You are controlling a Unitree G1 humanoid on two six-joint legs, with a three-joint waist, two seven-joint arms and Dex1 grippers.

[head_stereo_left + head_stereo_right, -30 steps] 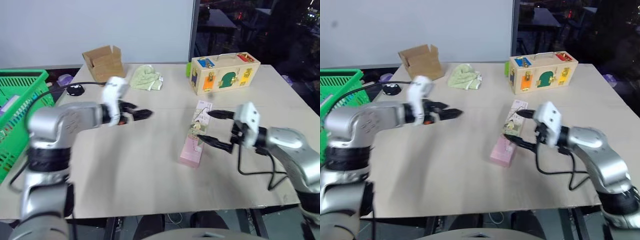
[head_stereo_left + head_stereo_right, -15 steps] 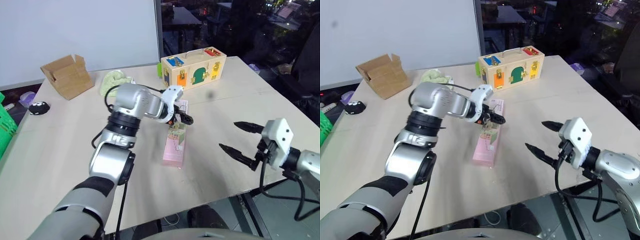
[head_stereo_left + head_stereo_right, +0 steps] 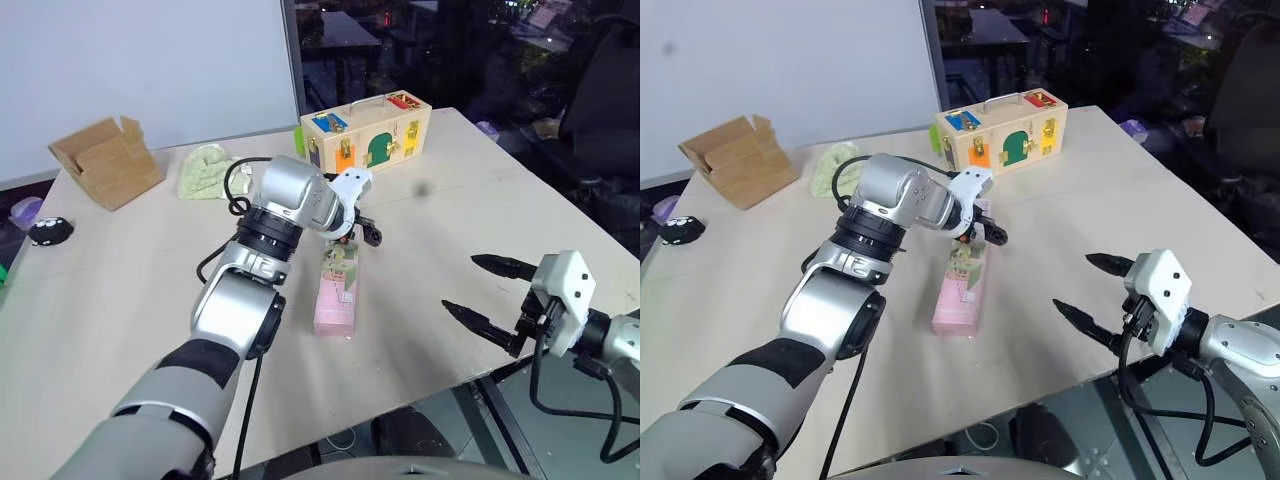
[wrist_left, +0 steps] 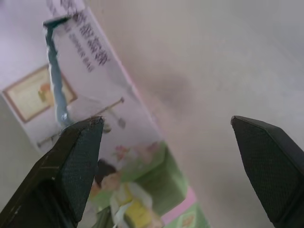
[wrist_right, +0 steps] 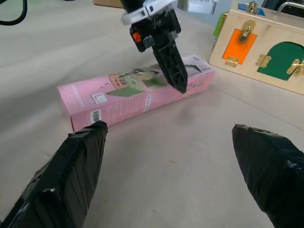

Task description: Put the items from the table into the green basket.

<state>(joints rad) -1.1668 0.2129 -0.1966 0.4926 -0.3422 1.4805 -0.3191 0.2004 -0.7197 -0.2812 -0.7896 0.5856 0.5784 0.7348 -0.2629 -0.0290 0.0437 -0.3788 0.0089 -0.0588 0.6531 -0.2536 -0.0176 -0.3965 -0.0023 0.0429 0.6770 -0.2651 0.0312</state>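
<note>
Straddling the pink carton (image 4: 95, 142), left tool (image 4: 166, 137) gapes wide.

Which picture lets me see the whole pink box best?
The right wrist view: the pink carton lies there whole on the table, side and printed top showing, with the open left gripper above it. The eye views show it farther off, partly behind that gripper. The left wrist view shows just part of its printed top.

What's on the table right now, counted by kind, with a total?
Boxes: 3, the pink carton, wooden latch box, cardboard box
Cloths: 1, pale green cloth
Small dark objects: 1, black object at the table edge
Total: 5
</note>
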